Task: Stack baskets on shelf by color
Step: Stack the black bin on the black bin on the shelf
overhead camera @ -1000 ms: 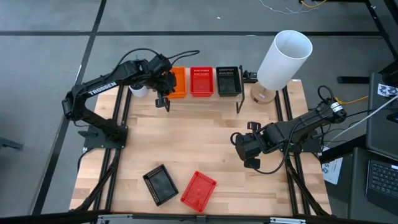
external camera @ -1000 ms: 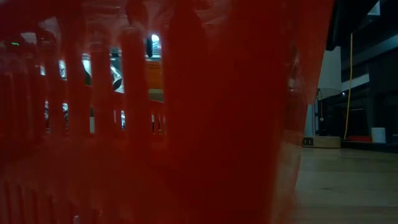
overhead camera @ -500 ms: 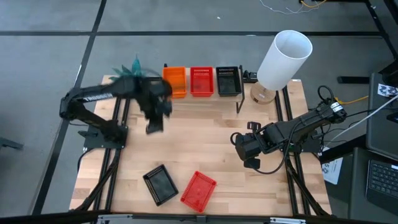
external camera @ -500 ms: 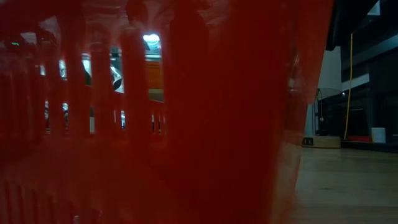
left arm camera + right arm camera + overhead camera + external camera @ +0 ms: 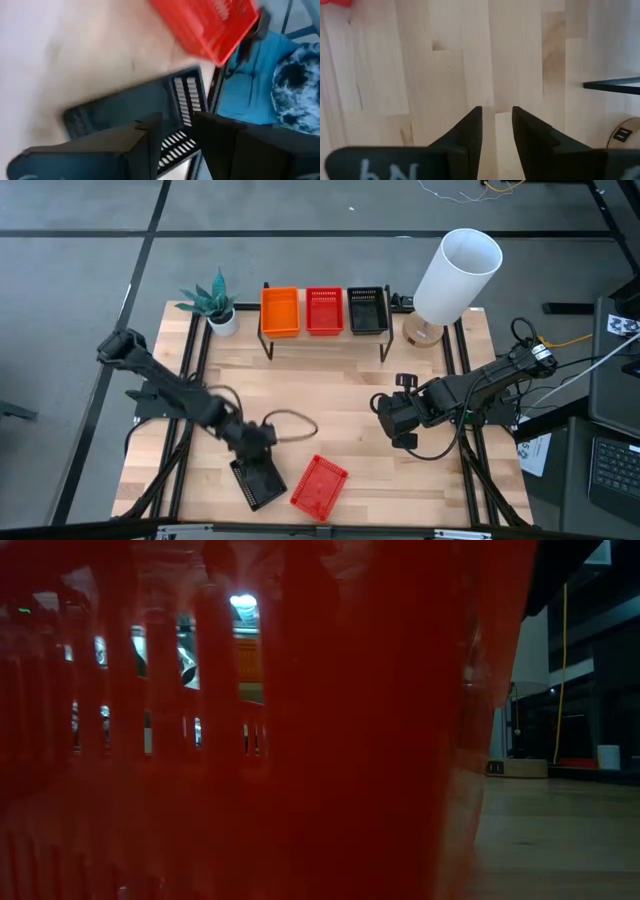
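Observation:
On the shelf point(image 5: 325, 338) at the far edge, an orange basket point(image 5: 280, 310), a red basket point(image 5: 324, 310) and a black basket point(image 5: 367, 310) sit side by side. Near the near edge, a loose black basket point(image 5: 258, 482) and a loose red basket point(image 5: 320, 486) lie flat on the table. My left gripper point(image 5: 258, 460) is open and hovers over the far end of the loose black basket point(image 5: 125, 105), with the red basket point(image 5: 205, 25) just beyond. My right gripper point(image 5: 380, 408) is open and waits over bare wood right of centre point(image 5: 496, 112). The low view is almost filled by the red basket's wall point(image 5: 300, 740).
A white lamp shade point(image 5: 456, 275) on a wooden base point(image 5: 424, 332) stands right of the shelf. A small potted plant point(image 5: 215, 302) stands to its left. A cable loop point(image 5: 290, 420) trails from the left arm. Bare wood lies between the shelf and the loose baskets.
My left arm has swung quickly from the orange basket on the shelf toward the near edge and has dropped low over the loose black basket. The orange basket has stayed on the shelf, and the plant now shows to the left of it.

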`<state>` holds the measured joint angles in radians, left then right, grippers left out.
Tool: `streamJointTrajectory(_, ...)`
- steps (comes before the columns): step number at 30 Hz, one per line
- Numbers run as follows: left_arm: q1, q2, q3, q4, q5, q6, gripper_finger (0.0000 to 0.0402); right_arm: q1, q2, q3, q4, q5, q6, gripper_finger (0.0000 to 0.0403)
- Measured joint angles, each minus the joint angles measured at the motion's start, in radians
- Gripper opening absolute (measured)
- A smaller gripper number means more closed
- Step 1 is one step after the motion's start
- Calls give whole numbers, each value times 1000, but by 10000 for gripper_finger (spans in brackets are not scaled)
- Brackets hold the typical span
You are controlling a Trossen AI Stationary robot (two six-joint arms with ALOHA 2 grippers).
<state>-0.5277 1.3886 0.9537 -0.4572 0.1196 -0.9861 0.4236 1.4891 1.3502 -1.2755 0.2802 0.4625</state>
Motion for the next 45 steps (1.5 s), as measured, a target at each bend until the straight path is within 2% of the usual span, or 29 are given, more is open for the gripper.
streamJointTrajectory(3, -51, 63, -49, -11, 42, -111, 104, 0, 0, 0, -1, -1, 0, 105)
streamJointTrajectory(5, -61, 119, -54, 1, 52, -127, 104, 0, 0, 0, -1, -1, -2, 105)
streamJointTrajectory(8, -40, 191, -53, 27, -30, -79, 104, 0, 0, 0, -2, -1, -26, 105)
streamJointTrajectory(11, 48, 288, -53, 78, -160, 65, 103, 0, 0, 0, -2, -1, -39, 105)
streamJointTrajectory(14, 193, 374, -18, 169, -319, 264, 99, 0, 0, 0, -1, -1, -46, 105)
streamJointTrajectory(15, 243, 401, 1, 203, -343, 338, 98, 0, 0, 0, 1, -1, -46, 105)
streamJointTrajectory(19, 373, 449, 117, 275, -293, 607, 93, 0, 0, 0, 1, -2, -20, 105)
streamJointTrajectory(23, 404, 436, 221, 255, -249, 752, 92, 0, 0, 0, 0, -3, 28, 105)
streamJointTrajectory(28, 372, 403, 329, 110, -234, 813, 92, 0, 0, 0, 6, -3, 25, 105)
streamJointTrajectory(32, 318, 356, 426, -216, -235, 817, 91, 5, 0, -1, 75, -9, -19, 105)
streamJointTrajectory(36, 261, 277, 475, -573, -303, 787, 91, 18, 2, -36, 304, -42, -166, 105)
streamJointTrajectory(40, 212, 188, 472, -858, -286, 690, 91, 18, 13, -137, 622, 16, -277, 105)
streamJointTrajectory(45, 153, 51, 472, -1014, -343, 520, 91, -22, 98, -176, 796, 32, -365, 105)
